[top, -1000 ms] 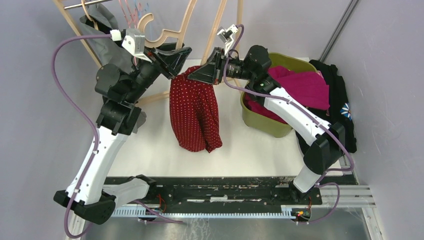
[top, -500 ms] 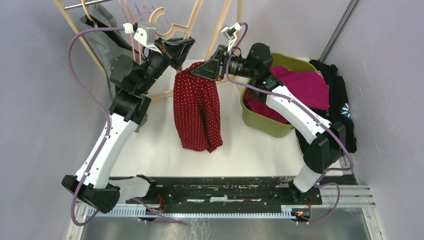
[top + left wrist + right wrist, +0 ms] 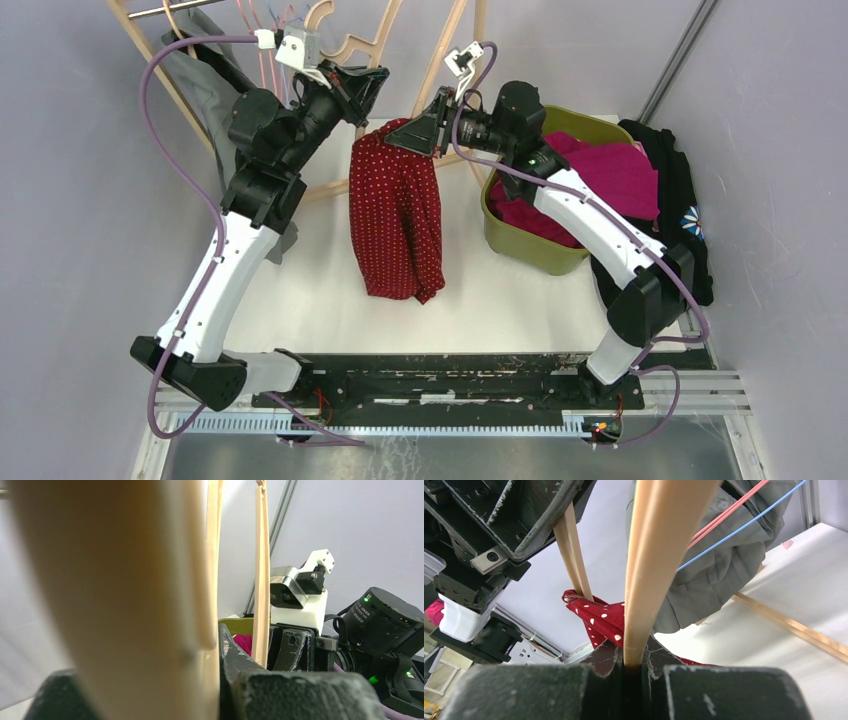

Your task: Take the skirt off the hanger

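The red white-dotted skirt (image 3: pixel 400 220) hangs down over the white table, its top bunched at the right gripper. The wooden hanger (image 3: pixel 440 55) stands up above it. My left gripper (image 3: pixel 365 80) is shut on one hanger arm, which fills the left wrist view (image 3: pixel 115 590). My right gripper (image 3: pixel 405 135) is shut on the other hanger arm (image 3: pixel 649 555), with skirt cloth (image 3: pixel 596 615) right behind its jaws. A thin hanger bar (image 3: pixel 574 555) runs from the skirt's top up into the left gripper (image 3: pixel 524 515). The right gripper also shows in the left wrist view (image 3: pixel 292 645).
A green bin (image 3: pixel 545 255) of magenta clothes (image 3: pixel 610 170) stands right of the skirt. A black garment (image 3: pixel 680 200) lies at the far right. A grey garment (image 3: pixel 200 85) and thin red and blue hangers (image 3: pixel 262 35) hang on the wooden rack (image 3: pixel 145 50) at back left.
My left gripper has moved back with the hanger. The skirt's top has moved back a little with the right gripper.
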`<move>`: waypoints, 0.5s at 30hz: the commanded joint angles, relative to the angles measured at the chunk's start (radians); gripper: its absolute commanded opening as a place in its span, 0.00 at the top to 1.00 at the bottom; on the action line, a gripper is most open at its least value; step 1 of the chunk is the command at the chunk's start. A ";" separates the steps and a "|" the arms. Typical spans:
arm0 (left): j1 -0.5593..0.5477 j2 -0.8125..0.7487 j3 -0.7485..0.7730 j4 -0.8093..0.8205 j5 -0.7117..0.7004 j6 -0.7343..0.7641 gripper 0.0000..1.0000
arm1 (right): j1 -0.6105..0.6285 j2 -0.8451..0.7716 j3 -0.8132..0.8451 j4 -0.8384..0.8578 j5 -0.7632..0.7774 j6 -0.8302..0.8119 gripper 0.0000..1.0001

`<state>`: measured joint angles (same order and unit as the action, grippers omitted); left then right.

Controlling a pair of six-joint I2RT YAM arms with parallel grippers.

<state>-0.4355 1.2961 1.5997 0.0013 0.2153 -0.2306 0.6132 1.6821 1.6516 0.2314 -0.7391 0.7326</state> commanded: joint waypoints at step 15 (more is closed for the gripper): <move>-0.015 -0.019 0.050 0.081 -0.032 0.053 0.97 | -0.003 0.013 0.042 -0.139 -0.039 -0.156 0.70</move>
<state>-0.4477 1.2972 1.5997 -0.0013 0.1864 -0.2306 0.6006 1.6859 1.6817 0.1219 -0.7307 0.6579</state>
